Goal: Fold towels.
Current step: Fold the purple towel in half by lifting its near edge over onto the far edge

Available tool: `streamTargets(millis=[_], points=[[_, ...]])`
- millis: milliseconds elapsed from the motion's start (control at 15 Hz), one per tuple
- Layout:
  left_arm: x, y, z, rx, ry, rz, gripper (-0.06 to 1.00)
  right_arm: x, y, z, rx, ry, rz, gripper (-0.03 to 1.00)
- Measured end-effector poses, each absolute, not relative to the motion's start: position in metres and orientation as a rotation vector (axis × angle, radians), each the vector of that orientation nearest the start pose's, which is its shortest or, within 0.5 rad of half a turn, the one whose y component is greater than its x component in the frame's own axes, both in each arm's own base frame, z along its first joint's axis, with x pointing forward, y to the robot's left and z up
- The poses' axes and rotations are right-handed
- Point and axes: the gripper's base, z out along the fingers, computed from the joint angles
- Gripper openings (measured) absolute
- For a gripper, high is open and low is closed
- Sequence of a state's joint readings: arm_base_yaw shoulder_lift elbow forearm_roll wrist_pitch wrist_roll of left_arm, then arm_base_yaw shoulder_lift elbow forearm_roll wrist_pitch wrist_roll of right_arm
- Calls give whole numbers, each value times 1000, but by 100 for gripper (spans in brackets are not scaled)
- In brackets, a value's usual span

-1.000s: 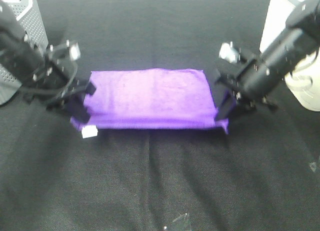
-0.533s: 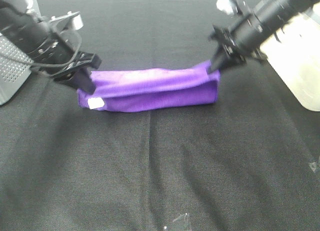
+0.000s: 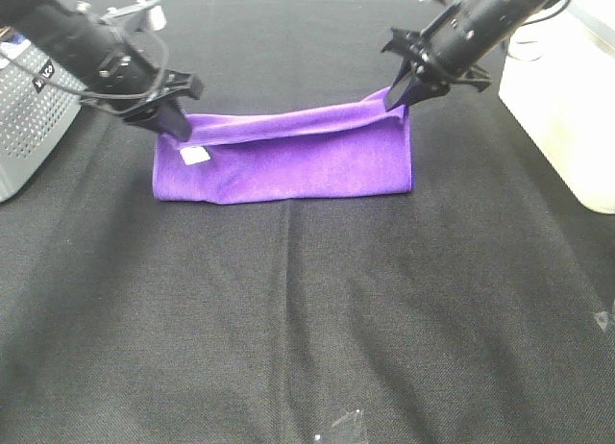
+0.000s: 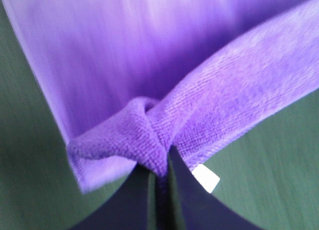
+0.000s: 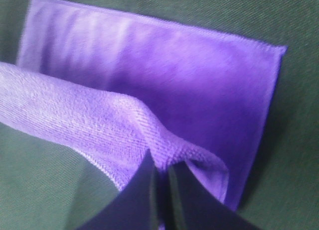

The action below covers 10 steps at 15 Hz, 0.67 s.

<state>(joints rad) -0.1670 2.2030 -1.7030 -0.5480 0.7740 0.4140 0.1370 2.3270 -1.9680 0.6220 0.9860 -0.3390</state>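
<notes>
The purple towel (image 3: 288, 160) lies across the middle of the black table, its far long edge lifted and stretched between both grippers. My left gripper (image 3: 176, 129) is shut on the towel's left far corner (image 4: 149, 140), next to the small white tag (image 3: 195, 156), which also shows in the left wrist view (image 4: 206, 177). My right gripper (image 3: 397, 96) is shut on the right far corner (image 5: 164, 150). The near part of the towel rests flat on the table (image 3: 288, 319). Both corners are held a little above the surface.
A grey perforated basket (image 3: 29, 117) stands at the left edge. A cream-white container (image 3: 567, 98) stands at the right edge. A scrap of clear tape (image 3: 341, 425) lies near the front edge.
Both grippers have carried the towel's held edge up and away toward the far side. The towel is folding over, and less of the towel's lower layer now shows flat on the table.
</notes>
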Motion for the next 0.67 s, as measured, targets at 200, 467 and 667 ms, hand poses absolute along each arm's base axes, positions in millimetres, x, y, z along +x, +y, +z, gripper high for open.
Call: streamTargets(millis=[200, 467, 667], points=[[483, -115, 162, 346, 2614, -550, 0, 504, 112, 163, -277, 2688, 699, 1], [500, -118, 147, 326, 2582, -545, 0, 524, 110, 143, -278, 2649, 620, 1], [508, -118, 138, 318, 2568, -536, 0, 528, 110, 133, -261, 2659, 611, 1]])
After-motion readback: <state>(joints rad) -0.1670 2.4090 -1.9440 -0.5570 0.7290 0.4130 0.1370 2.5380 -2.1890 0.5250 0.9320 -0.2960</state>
